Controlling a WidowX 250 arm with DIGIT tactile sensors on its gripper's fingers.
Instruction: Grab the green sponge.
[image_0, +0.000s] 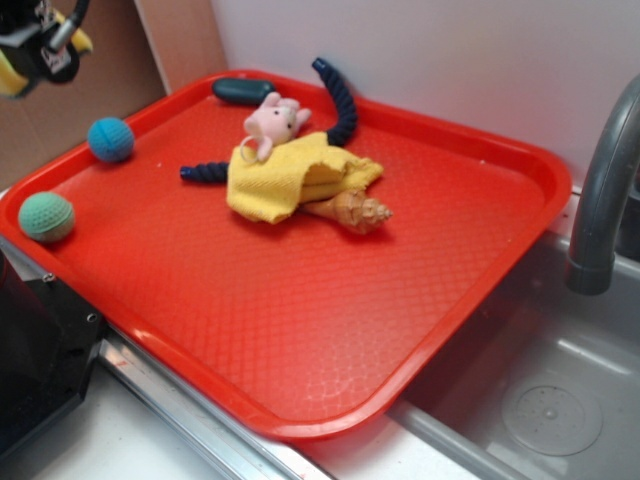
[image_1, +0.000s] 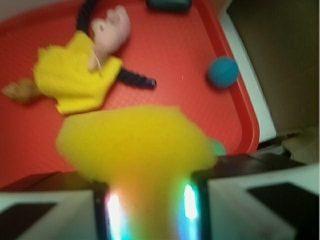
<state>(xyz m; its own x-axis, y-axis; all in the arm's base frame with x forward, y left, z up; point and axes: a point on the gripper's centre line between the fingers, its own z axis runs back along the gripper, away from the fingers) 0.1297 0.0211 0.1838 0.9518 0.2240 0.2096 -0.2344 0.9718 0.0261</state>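
The gripper (image_0: 35, 55) hangs high at the top left corner of the exterior view, off the tray's far left edge, with its jaws closed on the green sponge (image_1: 135, 142). In the wrist view the sponge fills the lower middle as a blurred yellow foam mass pinched between the two glowing pads (image_1: 189, 202) (its scouring face cannot be made out here), and in the exterior view only yellow bits of it peek out around the black gripper.

Below lies the red tray (image_0: 330, 330). Near its middle a yellow cloth (image_0: 285, 180) lies crumpled, with a pink plush toy (image_0: 270, 122) at its far edge, a seashell (image_0: 355, 210) poking out on the side towards the sink, and a dark blue rope (image_0: 340, 100) curving out from behind. A dark teal oblong object (image_0: 242, 90) sits by the back rim. A blue ball (image_0: 110, 139) and a mint-green ball (image_0: 46, 216) rest near the left rim, apart from each other. To the right stand a grey faucet (image_0: 605, 190) and the sink (image_0: 540, 390).
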